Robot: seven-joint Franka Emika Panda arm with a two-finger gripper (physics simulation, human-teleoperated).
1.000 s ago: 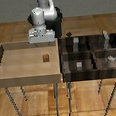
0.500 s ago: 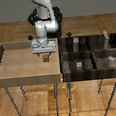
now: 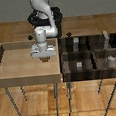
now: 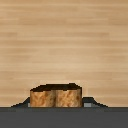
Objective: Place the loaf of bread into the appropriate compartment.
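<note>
Exterior view. The gripper (image 3: 44, 58) has come down over the last second from well above the light-wood tray (image 3: 14, 68) to just over its floor, and it has shifted toward the middle of the tray. It now stands where the loaf of bread was lying a second ago; the loaf itself is partly visible between the fingers in this view. From the tray's centre the gripper sits at about 2 o'clock. The dark-brown four-part box (image 3: 93, 53) lies at 3 o'clock from the tray, just beside it. The appropriate compartment (image 3: 80, 67), marked by a small pale grey cube (image 3: 78, 64), is the near cell on the tray side. The cell beyond it at 3 o'clock holds a whitish rounded object (image 3: 110, 59). Whether the jaws are closed cannot be told from here.

Wrist view. The loaf of bread (image 4: 55, 96) fills the low centre of the picture, resting on the tray floor, with dark parts of the hand showing at either side of it. The jaws straddle the loaf; whether they press on it cannot be told.

Assessment. The descent appears complete and the step in hand is the grasp. Lift and carry to the marked cell are not yet done.

Markings. No brand, label or writing is legible in either view.
</note>
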